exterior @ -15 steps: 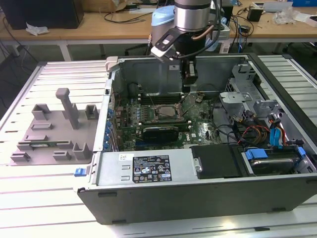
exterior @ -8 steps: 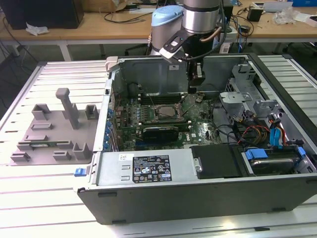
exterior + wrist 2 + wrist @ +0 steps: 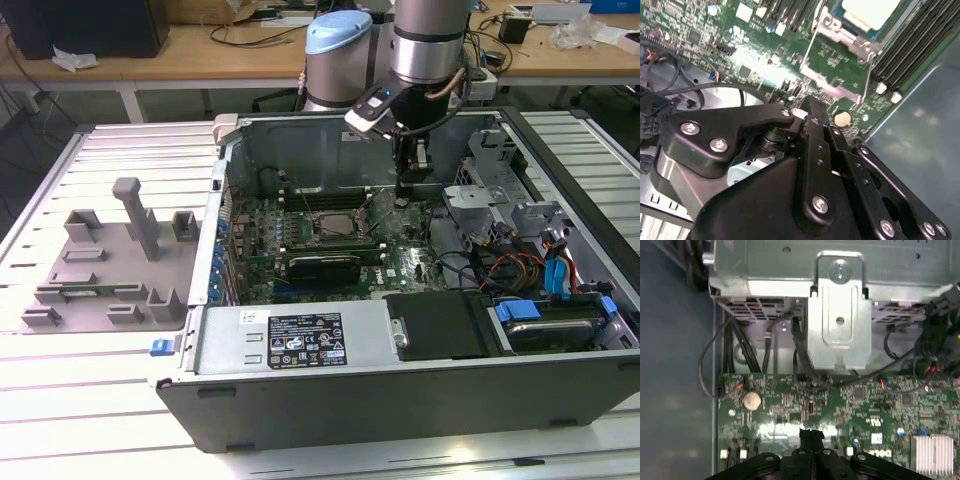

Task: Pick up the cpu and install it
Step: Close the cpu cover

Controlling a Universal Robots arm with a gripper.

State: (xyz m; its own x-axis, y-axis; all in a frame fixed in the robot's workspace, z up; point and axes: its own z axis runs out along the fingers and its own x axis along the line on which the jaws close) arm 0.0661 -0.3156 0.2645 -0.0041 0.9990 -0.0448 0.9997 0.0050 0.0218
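On the exterior view's left, well apart from the pincer (image 3: 404,192), a grey fixture (image 3: 110,270) lies on the table (image 3: 60,420). Nearer the pincer, the case (image 3: 400,410) carries a printed label (image 3: 305,345), but its writing is too small to make out.

In the second wrist view the cpu (image 3: 867,12) lies flat inside the socket frame (image 3: 840,37) on the motherboard (image 3: 700,25). It is near the pincer's tips and apart from them. The pincer's fingers (image 3: 806,436) look pressed together with nothing between them, low over the board beside the socket.

I judge the pick-up and placing done. Whether the frame is latched I cannot tell, so the install may be unfinished.
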